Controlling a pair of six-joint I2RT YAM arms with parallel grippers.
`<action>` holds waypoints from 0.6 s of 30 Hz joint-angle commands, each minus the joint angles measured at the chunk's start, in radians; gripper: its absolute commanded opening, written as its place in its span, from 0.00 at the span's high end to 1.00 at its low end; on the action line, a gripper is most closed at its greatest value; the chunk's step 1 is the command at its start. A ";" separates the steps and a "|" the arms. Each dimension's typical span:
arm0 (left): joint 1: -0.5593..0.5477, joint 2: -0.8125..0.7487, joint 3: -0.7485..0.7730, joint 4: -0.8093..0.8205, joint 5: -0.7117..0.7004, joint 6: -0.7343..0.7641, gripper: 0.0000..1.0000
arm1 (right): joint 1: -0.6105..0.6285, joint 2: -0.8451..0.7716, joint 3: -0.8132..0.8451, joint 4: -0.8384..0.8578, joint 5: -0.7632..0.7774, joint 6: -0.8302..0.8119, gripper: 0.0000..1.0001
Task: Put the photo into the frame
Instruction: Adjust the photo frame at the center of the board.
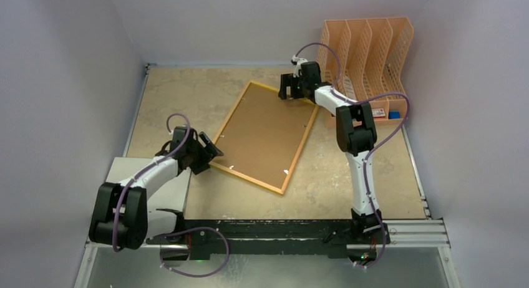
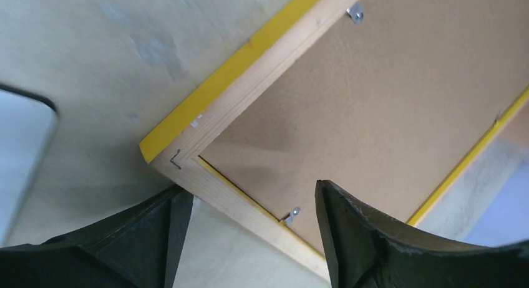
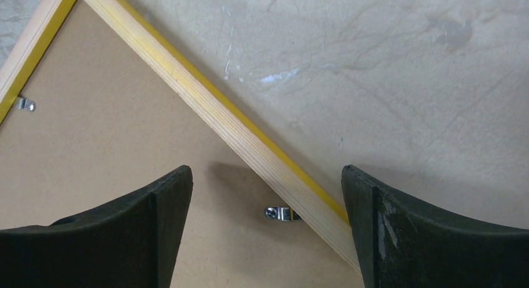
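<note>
The frame [image 1: 246, 179] lies back up and askew on the table, its yellow edges and pale wood rails around a brown backing board [image 1: 265, 135]. The photo is not in view. My left gripper [image 1: 211, 156] is open and empty, over the frame's near-left corner. In the left wrist view [image 2: 249, 191] its jaws straddle the wooden rail [image 2: 256, 82] and a metal clip [image 2: 291, 214]. My right gripper [image 1: 291, 95] is open and empty, over the middle of the frame's far rail. In the right wrist view [image 3: 265, 172] it hangs over the rail [image 3: 206, 105] and another clip [image 3: 279, 213].
A peach file rack [image 1: 368, 51] stands at the back right, with small red and blue items [image 1: 387, 113] at its base. A blank grey-white panel [image 1: 125, 169] lies under my left arm at the near left and also shows in the left wrist view [image 2: 19, 151].
</note>
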 commanded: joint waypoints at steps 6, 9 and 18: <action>0.101 0.160 0.188 0.091 -0.095 0.092 0.26 | 0.062 -0.142 -0.107 -0.047 -0.081 0.156 0.13; 0.146 0.241 0.281 0.123 -0.056 0.106 0.26 | 0.084 -0.162 -0.130 -0.054 -0.070 0.170 0.14; 0.177 0.405 0.447 0.137 -0.021 0.145 0.26 | 0.149 -0.298 -0.355 -0.021 -0.024 0.183 0.14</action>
